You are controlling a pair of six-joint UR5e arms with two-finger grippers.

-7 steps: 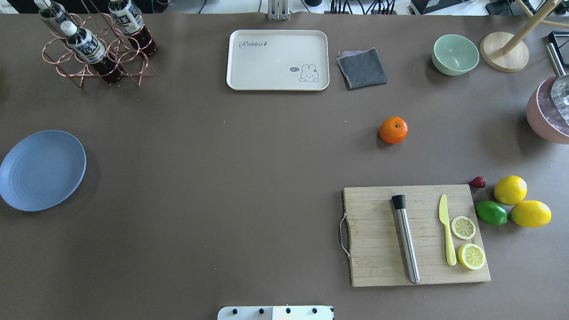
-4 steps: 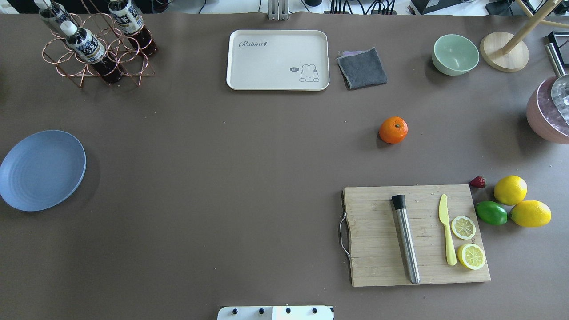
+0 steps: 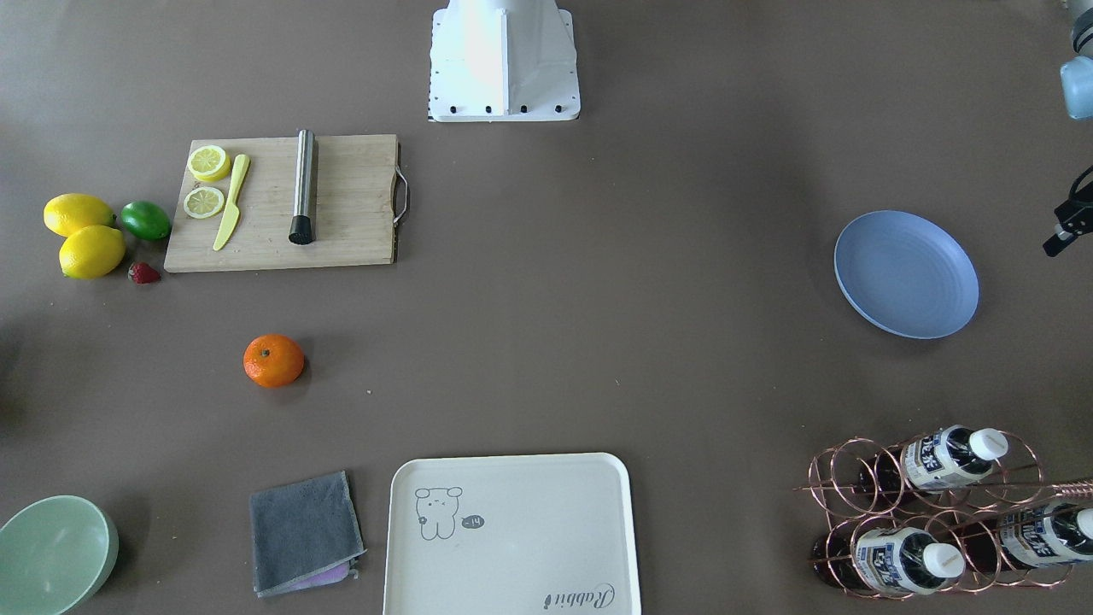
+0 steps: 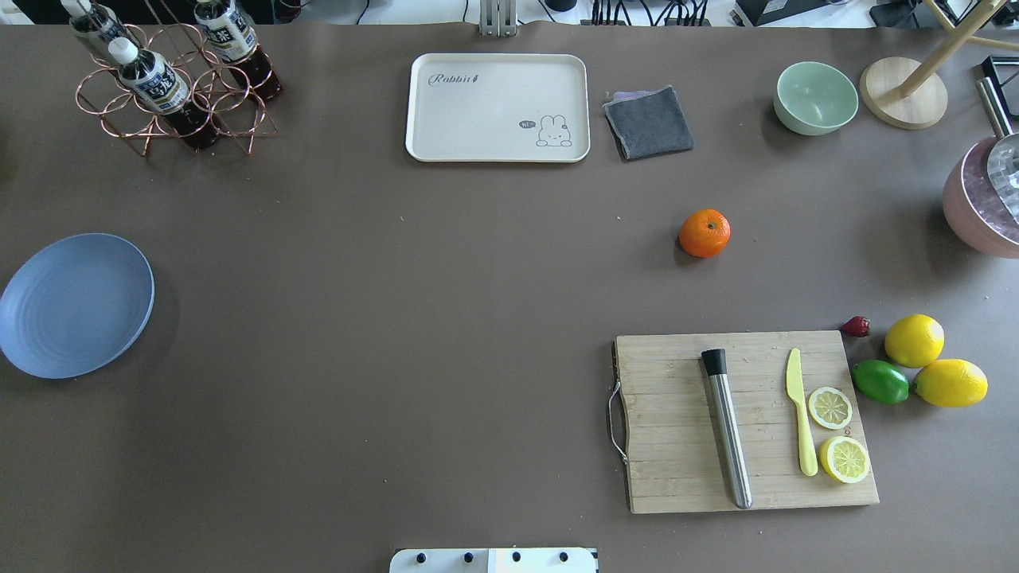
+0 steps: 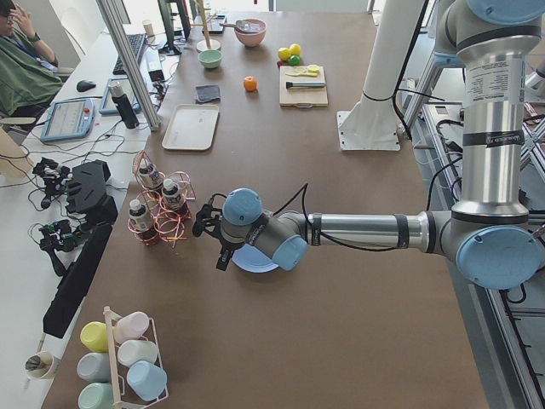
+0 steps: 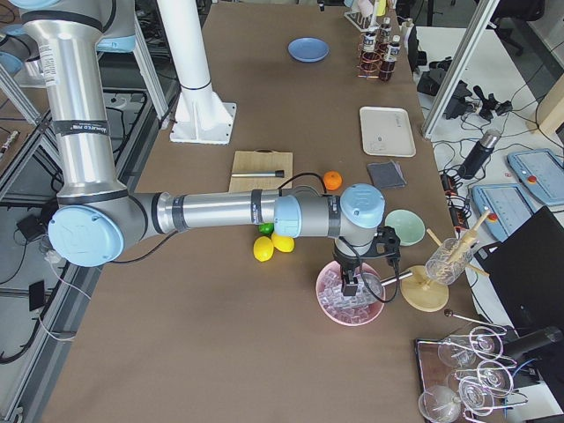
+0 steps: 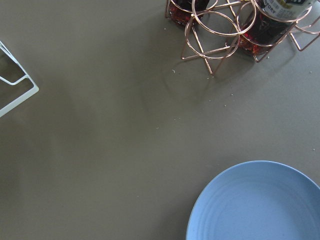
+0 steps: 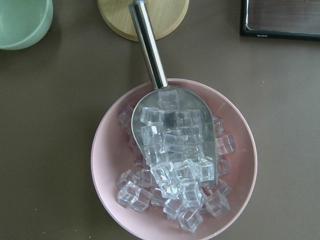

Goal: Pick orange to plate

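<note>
1. Evidently nothing on the table has shifted over the last second. The orange point(image 4: 704, 232) lies where it did, on bare tabletop between the grey cloth point(image 4: 649, 122) and the chopping board point(image 4: 677, 414).
2. The plate point(image 4: 76, 305) sits empty at the robot's far left, well apart from the fruit. Finding: the pick has not begun.
3. Left arm: stretched out low, with the left gripper point(image 5: 217, 243) hanging over the table just beside the plate and near the bottle rack point(image 7: 210, 30). Its fingers are apart.
4. Right arm: extended, with the right gripper point(image 6: 359, 280) above the pink bowl point(image 8: 107, 150) of ice cubes, away from the orange. Its fingers are likewise apart.
5. Assessment: the right arm looks nearer the fruit.
</note>
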